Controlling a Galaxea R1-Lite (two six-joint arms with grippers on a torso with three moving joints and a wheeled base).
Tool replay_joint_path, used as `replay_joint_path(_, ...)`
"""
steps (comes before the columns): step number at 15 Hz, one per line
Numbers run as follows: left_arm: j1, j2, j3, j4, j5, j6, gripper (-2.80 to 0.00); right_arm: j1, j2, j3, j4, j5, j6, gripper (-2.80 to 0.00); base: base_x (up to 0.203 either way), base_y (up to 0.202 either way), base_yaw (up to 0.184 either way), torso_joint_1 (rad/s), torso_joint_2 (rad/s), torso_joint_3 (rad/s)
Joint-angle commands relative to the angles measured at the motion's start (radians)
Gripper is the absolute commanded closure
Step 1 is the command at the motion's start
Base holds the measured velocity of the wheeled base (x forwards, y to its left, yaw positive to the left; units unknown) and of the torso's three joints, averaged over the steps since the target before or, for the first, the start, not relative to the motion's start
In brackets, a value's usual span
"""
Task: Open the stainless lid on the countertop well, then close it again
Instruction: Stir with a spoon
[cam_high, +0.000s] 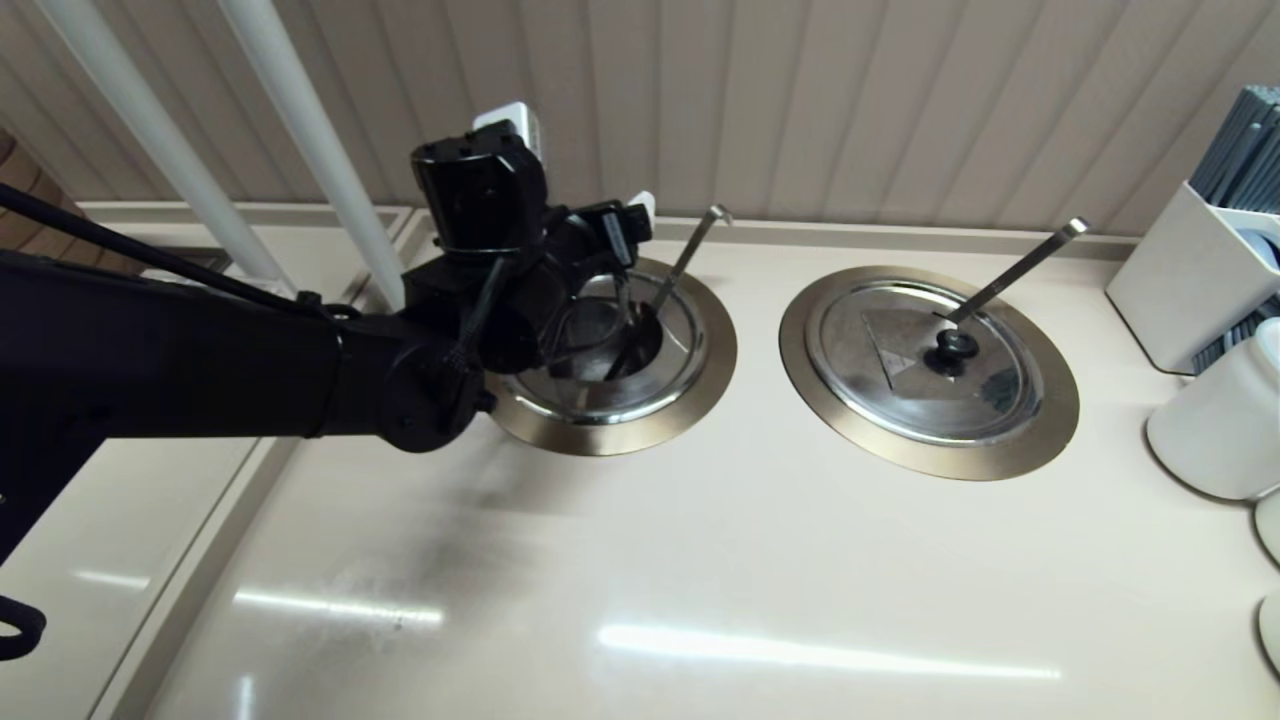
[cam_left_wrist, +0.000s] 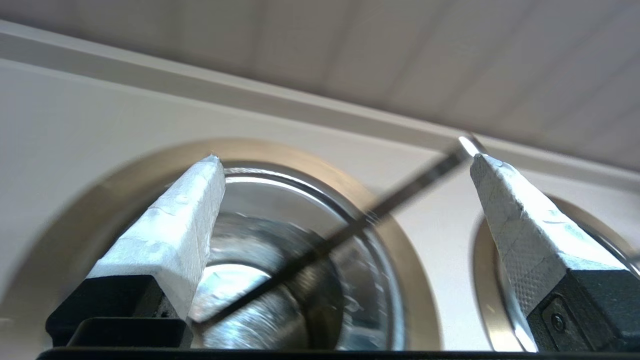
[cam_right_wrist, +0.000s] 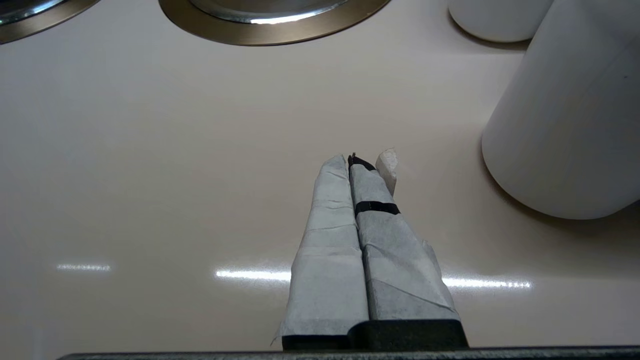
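Observation:
The countertop well (cam_high: 700, 385) with its bronze-gold collar sits at the counter's back left, partly behind my left arm. Its stainless lid (cam_high: 600, 398) (cam_left_wrist: 235, 285) lies in the ring. A dark gap shows beside the thin hook-ended ladle rod (cam_high: 690, 250) (cam_left_wrist: 400, 195), so the wedge flap looks lifted; the black knob is hidden. My left gripper (cam_left_wrist: 345, 157) moves well above the lid, open wide and holding nothing. Its fingertips (cam_left_wrist: 202, 200) straddle the lid's far side and the rod. My right gripper (cam_right_wrist: 354, 159) is shut and empty over bare counter, outside the head view.
The twin well with its closed lid (cam_high: 925, 360), black knob and flat ladle handle (cam_high: 1020, 265) lies to the right. White cups (cam_high: 1215, 430) (cam_right_wrist: 565, 125) and a white holder (cam_high: 1180, 280) crowd the right edge. Two white poles (cam_high: 300, 130) rise at the back left.

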Motion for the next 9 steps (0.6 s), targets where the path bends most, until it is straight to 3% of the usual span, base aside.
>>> replay_joint_path(1, -0.022, 0.005, 0.006, -0.006, -0.002, -0.002, -2.8, 0.0, 0.0, 0.005, 0.0, 0.0, 0.0, 0.0, 0.0, 0.0, 0.0, 0.0, 0.0, 0.0)
replay_joint_path(9, 0.002, 0.048, 0.009, 0.003, 0.012, 0.004, -2.8, 0.0, 0.001, 0.005, 0.0, 0.0, 0.0, 0.0, 0.0, 0.0, 0.0, 0.0, 0.0, 0.0)
